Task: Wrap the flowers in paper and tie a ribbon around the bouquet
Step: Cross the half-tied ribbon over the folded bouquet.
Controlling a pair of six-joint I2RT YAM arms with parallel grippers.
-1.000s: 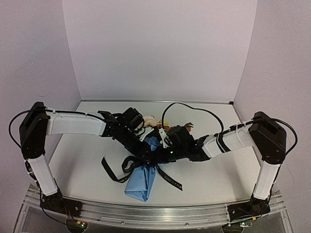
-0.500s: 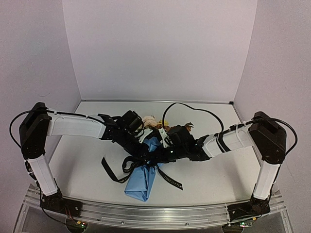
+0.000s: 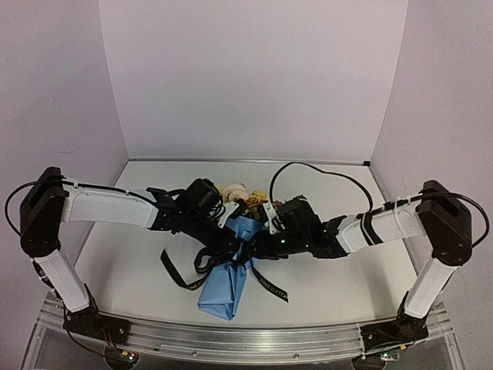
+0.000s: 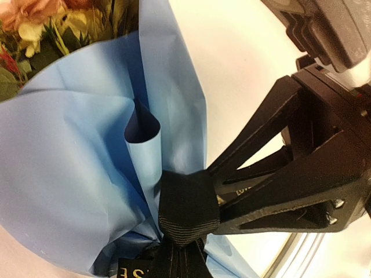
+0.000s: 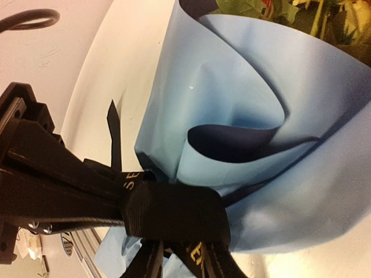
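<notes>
Your left hand (image 4: 213, 204) has now shut on the ribbon (image 4: 185, 215) around the bouquet (image 3: 223, 287), near the middle of the surface. Your right hand's (image 5: 128, 207) grip there I cannot tell.

Light blue paper (image 3: 223, 291), black pale-lettered ribbon (image 3: 271, 287)
</notes>
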